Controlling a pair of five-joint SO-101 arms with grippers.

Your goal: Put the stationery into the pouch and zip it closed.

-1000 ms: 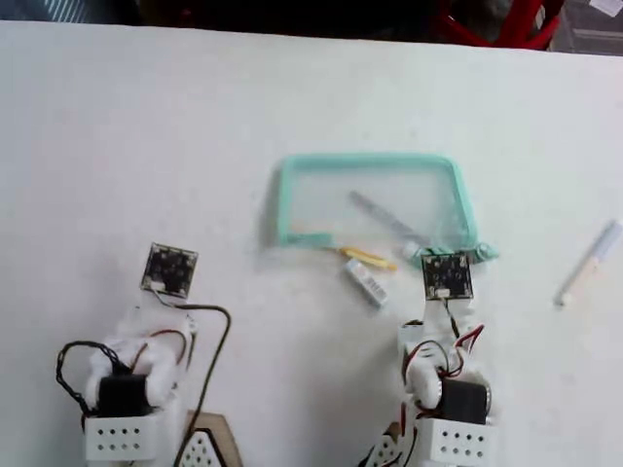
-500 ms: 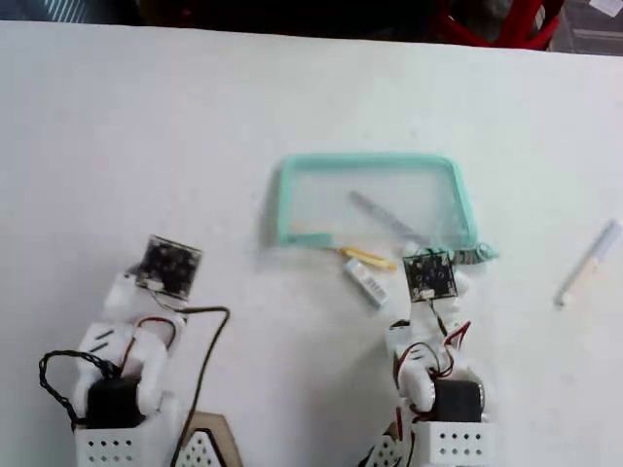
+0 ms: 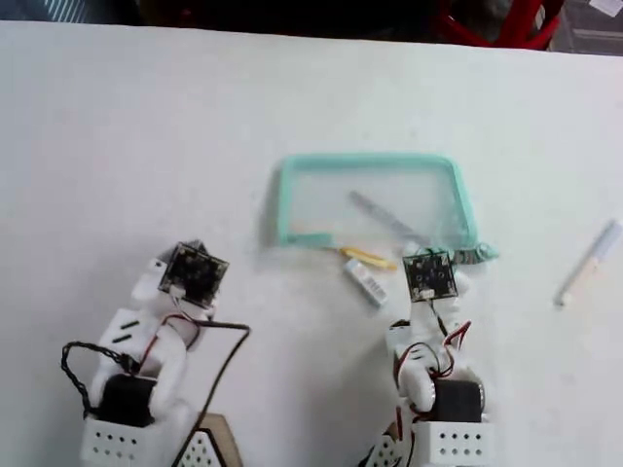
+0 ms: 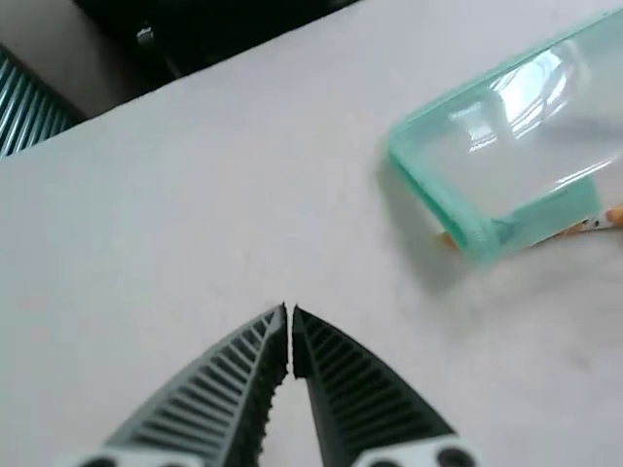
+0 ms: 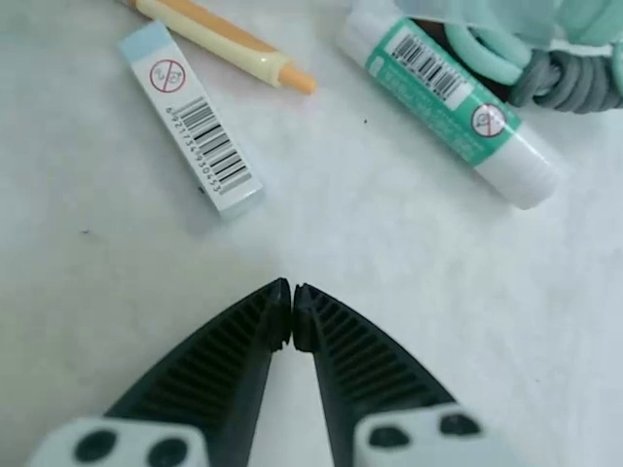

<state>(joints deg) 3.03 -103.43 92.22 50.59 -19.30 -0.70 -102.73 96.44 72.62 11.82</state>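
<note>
My left gripper (image 4: 290, 326): tips together, holding nothing, above the table (image 3: 146, 146). My right gripper (image 5: 292, 302): same (also holding nothing), near the eraser (image 5: 190, 126) and glue stick (image 5: 453, 107) lying outside the pouch (image 3: 370, 161).

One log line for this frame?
left gripper shut, empty | right gripper shut, empty | eraser, glue stick outside pouch

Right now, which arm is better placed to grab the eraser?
Right. The right gripper, shut, hangs just short of the eraser and glue stick; the left gripper, shut, is over bare table farther from the pouch.
</note>
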